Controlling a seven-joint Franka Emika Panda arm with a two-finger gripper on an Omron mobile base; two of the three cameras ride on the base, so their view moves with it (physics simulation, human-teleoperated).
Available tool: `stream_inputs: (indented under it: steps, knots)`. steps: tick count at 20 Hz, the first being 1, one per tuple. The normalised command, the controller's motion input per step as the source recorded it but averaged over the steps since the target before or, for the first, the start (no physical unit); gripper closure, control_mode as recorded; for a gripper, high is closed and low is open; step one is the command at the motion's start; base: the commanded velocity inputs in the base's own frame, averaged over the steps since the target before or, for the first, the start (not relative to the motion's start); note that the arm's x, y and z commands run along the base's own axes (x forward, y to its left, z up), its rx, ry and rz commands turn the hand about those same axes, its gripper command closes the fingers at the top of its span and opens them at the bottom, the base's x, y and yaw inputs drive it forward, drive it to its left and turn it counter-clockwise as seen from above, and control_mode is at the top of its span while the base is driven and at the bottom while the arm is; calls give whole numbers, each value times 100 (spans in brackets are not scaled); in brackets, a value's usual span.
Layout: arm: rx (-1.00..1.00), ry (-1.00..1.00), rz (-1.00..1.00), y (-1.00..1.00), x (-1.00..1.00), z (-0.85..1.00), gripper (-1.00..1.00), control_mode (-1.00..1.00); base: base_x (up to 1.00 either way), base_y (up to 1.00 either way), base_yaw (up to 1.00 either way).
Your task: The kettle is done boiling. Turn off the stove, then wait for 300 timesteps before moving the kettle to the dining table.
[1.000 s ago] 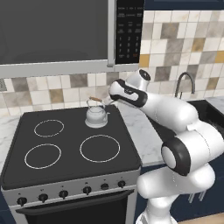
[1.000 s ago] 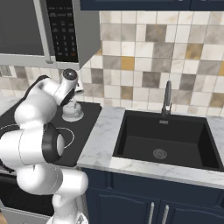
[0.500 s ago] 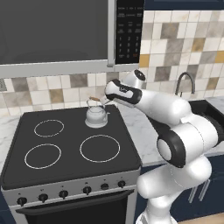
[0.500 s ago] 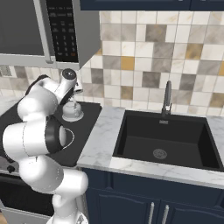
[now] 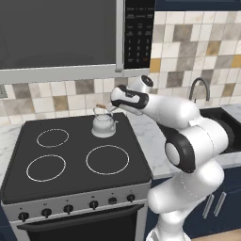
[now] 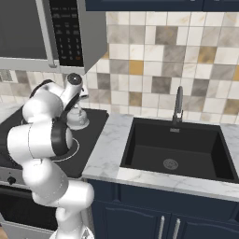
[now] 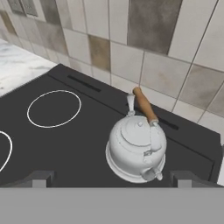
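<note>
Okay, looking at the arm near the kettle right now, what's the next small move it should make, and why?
Probably ease the open gripper down and forward over the kettle. In the hand view the kettle sits just ahead between the spread fingertips, ungrasped, on the stove at its back right burner, with its brown handle arched on top.

My views are evenly, softly lit and rendered; the squat white kettle (image 7: 136, 149) carries dull highlights, the black glass cooktop (image 5: 75, 155) no glare.
</note>
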Motion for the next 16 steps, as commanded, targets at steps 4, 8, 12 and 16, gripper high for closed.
stream_inputs:
  steps: [4,8,12,16]
  knots:
    - [0,-1,0,2,16,-17,-100,-100,0,0,0]
    - [0,-2,0,4,11,-18,-100,-100,0,0,0]
    - [0,-1,0,5,14,-13,-100,-100,0,0,0]
    - [0,0,0,2,20,-11,-100,-100,0,0,0]
